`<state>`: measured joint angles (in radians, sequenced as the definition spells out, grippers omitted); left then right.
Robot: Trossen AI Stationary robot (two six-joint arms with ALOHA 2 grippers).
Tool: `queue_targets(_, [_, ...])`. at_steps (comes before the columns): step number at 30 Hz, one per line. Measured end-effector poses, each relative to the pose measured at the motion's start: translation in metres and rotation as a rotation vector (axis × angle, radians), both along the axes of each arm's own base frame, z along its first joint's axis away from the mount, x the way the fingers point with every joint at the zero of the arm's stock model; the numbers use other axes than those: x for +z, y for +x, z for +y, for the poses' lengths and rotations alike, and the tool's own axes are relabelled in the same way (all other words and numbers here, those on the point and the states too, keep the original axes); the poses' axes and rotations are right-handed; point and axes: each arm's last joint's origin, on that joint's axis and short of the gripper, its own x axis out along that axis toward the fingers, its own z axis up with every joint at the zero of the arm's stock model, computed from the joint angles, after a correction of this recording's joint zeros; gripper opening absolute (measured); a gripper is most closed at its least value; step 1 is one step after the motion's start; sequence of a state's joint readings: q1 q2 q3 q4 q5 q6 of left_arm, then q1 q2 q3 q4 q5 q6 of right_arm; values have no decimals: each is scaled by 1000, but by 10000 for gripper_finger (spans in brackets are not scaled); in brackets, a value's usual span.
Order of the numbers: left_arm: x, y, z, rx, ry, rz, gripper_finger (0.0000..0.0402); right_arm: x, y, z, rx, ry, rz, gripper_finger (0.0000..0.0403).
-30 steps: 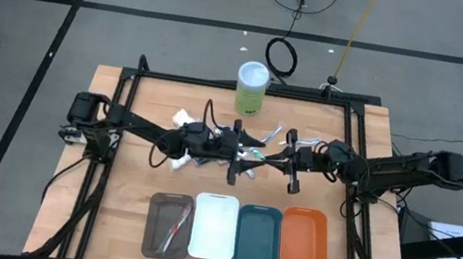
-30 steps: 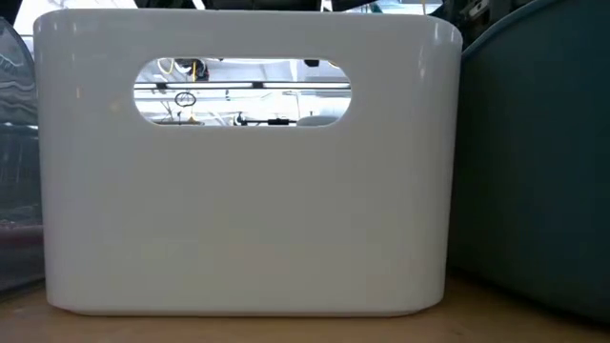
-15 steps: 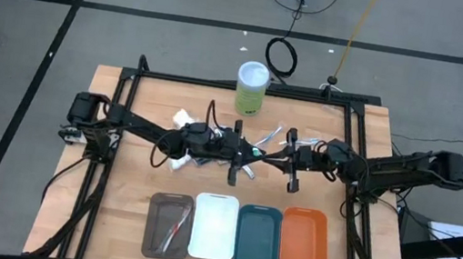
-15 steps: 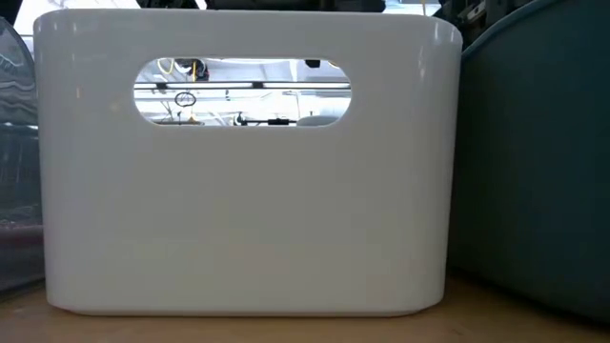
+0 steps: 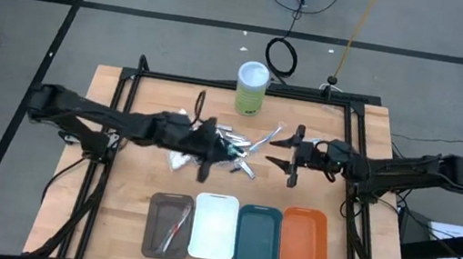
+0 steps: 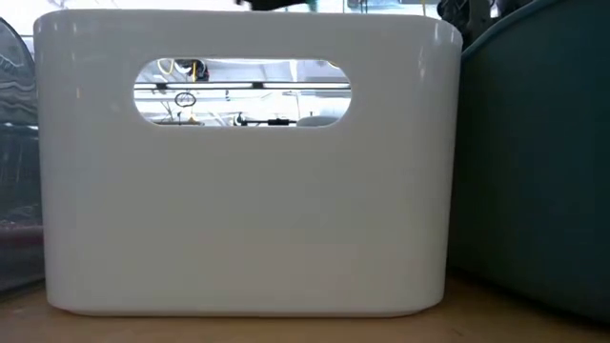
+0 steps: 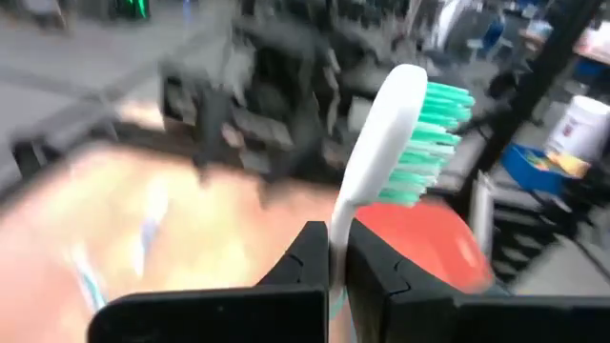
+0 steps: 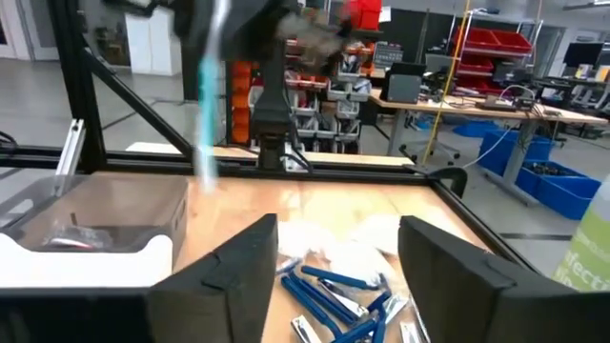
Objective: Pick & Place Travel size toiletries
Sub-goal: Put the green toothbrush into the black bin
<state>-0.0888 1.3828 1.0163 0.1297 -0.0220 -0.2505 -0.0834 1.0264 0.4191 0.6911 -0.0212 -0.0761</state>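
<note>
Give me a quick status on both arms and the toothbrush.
Left end effector shut on toothbrush, lifted over the pile. Right end effector open, empty, beside blue razors. Nothing blocking.

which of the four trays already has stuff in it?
The brown tray, leftmost in the row at the table's near edge. Thin items lie inside it, while the white tray, teal tray and orange tray beside it show bare bottoms.
</note>
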Motion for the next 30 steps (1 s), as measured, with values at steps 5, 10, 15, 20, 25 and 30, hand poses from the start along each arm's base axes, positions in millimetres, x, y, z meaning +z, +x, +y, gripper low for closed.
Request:
queue_targets(5, [-25,-37,-49,-11,-112,57,4,7,-9,1,0,0,-8,222])
queue_targets(10, [-55,-85,-92,-94,-409,145,3,14,-19,2,1,-16,-19,216])
queue_targets(15, [-92,-125,-129,-30,-692,313,3,19,-24,2,1,-21,-42,208])
queue_targets(20, [-104,-140,-137,64,-760,323,14,21,-25,2,1,-20,-55,205])
queue_targets(25, [-104,-141,-138,37,-724,325,39,22,-26,2,1,-21,-66,205])
queue_targets(30, [-104,-138,-135,52,-721,322,79,22,-25,2,1,-23,-66,205])
